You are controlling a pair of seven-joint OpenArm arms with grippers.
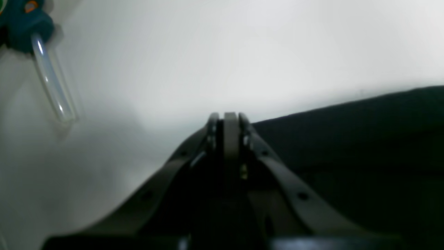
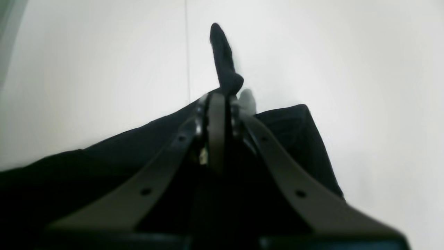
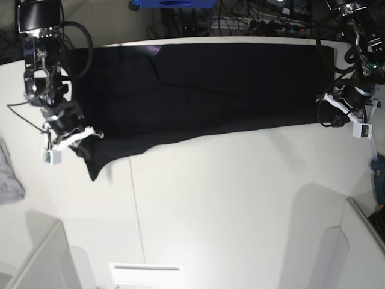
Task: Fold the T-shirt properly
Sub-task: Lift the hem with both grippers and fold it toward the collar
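Nearest the base camera: bare white table point(image 3: 228, 198), wide open room across its whole front half, one thin seam running front to back left of centre. A grey cloth point(image 3: 9, 174) lies at the far left edge, well apart from the shirt.

The T-shirt point(image 3: 204, 90) stretches along the table's back edge, its front edge held up off the table by both grippers, plain black side up, long axis left to right. Its front hem slants: lowest at the left, where a corner droops toward the camera, rising to the right.

Right gripper point(image 3: 81, 137) sits at the shirt's left end. Right wrist view shows what the base view cannot: jaws pressed together on black cloth, a tongue of fabric sticking up past the fingertips point(image 2: 216, 104). T-shirt point(image 2: 86, 163) fills the bottom of that view from the left edge to past centre; bare table above and to the right.

Left gripper point(image 3: 329, 102) sits at the shirt's right end. Left wrist view: jaws closed point(image 1: 230, 119), tips right at the fabric edge point(image 1: 364, 146), cloth pinched. A clear tube on a teal fitting point(image 1: 52, 80) shows here, upper left.
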